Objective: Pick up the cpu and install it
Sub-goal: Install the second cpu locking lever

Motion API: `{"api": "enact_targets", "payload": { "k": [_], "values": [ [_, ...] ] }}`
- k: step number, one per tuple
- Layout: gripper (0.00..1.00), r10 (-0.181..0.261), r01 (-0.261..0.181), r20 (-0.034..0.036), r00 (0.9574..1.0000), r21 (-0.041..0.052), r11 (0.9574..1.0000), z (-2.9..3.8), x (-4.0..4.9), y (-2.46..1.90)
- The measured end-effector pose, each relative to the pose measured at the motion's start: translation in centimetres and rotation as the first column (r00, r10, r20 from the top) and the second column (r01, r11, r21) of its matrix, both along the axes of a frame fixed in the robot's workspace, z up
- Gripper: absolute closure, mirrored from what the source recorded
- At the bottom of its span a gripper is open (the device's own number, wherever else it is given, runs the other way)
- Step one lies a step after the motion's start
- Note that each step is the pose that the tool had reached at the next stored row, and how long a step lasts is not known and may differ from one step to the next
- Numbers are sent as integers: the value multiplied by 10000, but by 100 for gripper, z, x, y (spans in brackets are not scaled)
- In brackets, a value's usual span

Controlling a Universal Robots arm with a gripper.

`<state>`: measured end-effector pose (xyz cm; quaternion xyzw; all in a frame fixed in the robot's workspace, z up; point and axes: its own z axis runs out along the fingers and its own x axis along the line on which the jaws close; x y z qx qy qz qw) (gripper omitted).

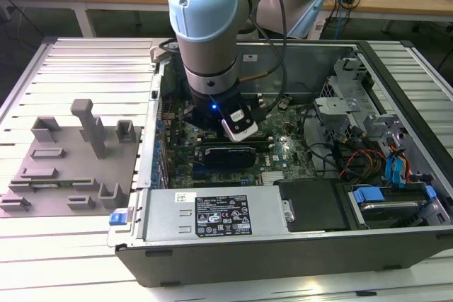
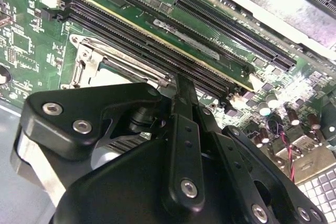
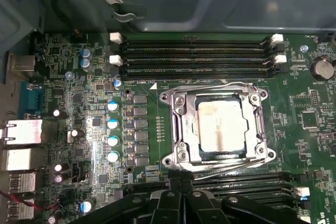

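The cpu [image 3: 220,127], a silvery-white square with a thin dark rim, lies flat inside the metal-framed socket [image 3: 176,129] on the green motherboard [image 3: 94,98]. My gripper [image 3: 181,183] hovers just off the socket's edge beside a bank of memory slots, fingers pressed together with nothing between them. In the second wrist view the black gripper [image 2: 184,95] points down beside the socket frame [image 2: 86,64] and the long memory slots [image 2: 157,51]. In the exterior view the arm's wrist [image 1: 209,54] reaches down into the open computer case [image 1: 283,245].
A gray tray [image 1: 42,189] with upright holders lies on the slatted table at the exterior view's left. Inside the case are a power supply [image 1: 212,217] at the front, a black expansion card [image 1: 226,155], and drive cages with coloured cables [image 1: 382,160] at the right. Capacitors [image 3: 112,129] stand beside the socket.
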<state>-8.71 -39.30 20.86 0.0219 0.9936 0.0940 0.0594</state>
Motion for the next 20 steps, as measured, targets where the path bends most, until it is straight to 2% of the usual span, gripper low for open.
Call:
{"api": "enact_targets", "payload": {
  "k": [3, 6, 14, 16, 18, 20],
  "values": [
    [89, 0, 0, 25, 10000, 91, 10000, -10, 0, 2],
    [89, -1, -1, 82, 10000, 264, 9997, -18, 0, 5],
    [89, -3, -5, 191, 9998, 383, 9993, -56, -9, 17],
    [89, -3, -7, 244, 9997, 400, 9992, -67, -31, 25],
    [89, -3, -12, 364, 9993, 422, 9991, -85, -88, 43],
    [89, -3, -15, 422, 9991, 429, 9991, -101, -112, 50]
  ]
}}
